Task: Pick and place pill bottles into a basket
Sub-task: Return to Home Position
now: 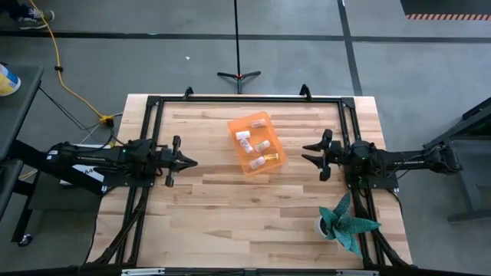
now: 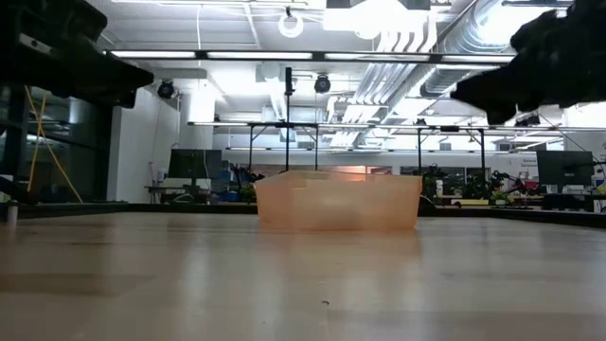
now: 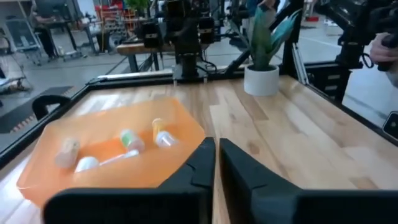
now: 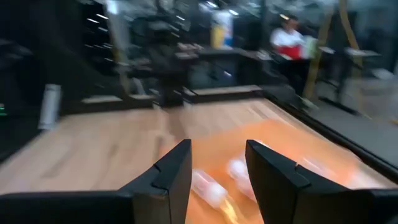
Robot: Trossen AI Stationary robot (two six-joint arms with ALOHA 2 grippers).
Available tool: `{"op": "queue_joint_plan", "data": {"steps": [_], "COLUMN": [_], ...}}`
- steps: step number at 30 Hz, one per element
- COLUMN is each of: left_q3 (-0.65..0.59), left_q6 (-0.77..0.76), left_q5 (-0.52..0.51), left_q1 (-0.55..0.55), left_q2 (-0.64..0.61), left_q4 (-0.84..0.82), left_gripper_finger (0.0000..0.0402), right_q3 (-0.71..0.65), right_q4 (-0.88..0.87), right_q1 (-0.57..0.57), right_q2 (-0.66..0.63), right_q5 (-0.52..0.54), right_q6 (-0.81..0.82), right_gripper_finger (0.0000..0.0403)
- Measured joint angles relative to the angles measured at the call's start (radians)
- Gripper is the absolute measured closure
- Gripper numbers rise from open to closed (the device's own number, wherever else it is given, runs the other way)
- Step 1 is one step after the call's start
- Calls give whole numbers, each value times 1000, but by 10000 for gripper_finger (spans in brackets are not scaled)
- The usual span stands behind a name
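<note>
The orange basket (image 1: 257, 142) rests flat on the wooden table, mid-table toward the far edge, and it also shows in the low view (image 2: 338, 201). Several pill bottles lie inside it: a white one (image 1: 244, 137), a pale green one (image 3: 129, 139) and an amber one (image 3: 160, 132). My left gripper (image 1: 193, 162) is shut and empty, left of the basket and above the table, and it also shows in the left wrist view (image 3: 216, 152). My right gripper (image 1: 306, 152) is open and empty, right of the basket, pointing at it (image 4: 217, 158).
A teal spiky plant in a white pot (image 1: 345, 222) stands at the table's near right corner. A black frame (image 1: 245, 100) runs along the far edge and both sides of the table. Bare wood lies between the basket and the near edge.
</note>
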Motion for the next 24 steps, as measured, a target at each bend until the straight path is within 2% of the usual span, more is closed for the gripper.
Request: {"op": "queue_joint_plan", "data": {"steps": [2, 4, 9, 13, 19, 24], "left_q3": [0, 0, 0, -1, 0, 0], "left_q6": [11, 26, 29, 21, -9, -10], "left_q5": [-4, 1, 16, 52, 74, 153], "left_q1": [-8, -14, -13, -13, -14, -13], "left_q2": [-50, -95, -214, -210, -213, -213], "left_q4": [-35, -67, -171, -203, -176, -149], "left_gripper_finger": [334, 336, 379, 379, 331, 349], "right_q3": [0, 0, 0, 0, 0, 0], "right_q4": [29, 36, 34, 0, -20, -60], "right_q1": [1, 1, 1, 5, 42, 53], "right_q2": [0, 0, -13, -40, -95, -123], "right_q5": [-49, -53, -77, -70, -29, 6], "right_q6": [-20, -34, 9, 20, -8, -25], "right_gripper_finger": [261, 261, 261, 261, 261, 261]}}
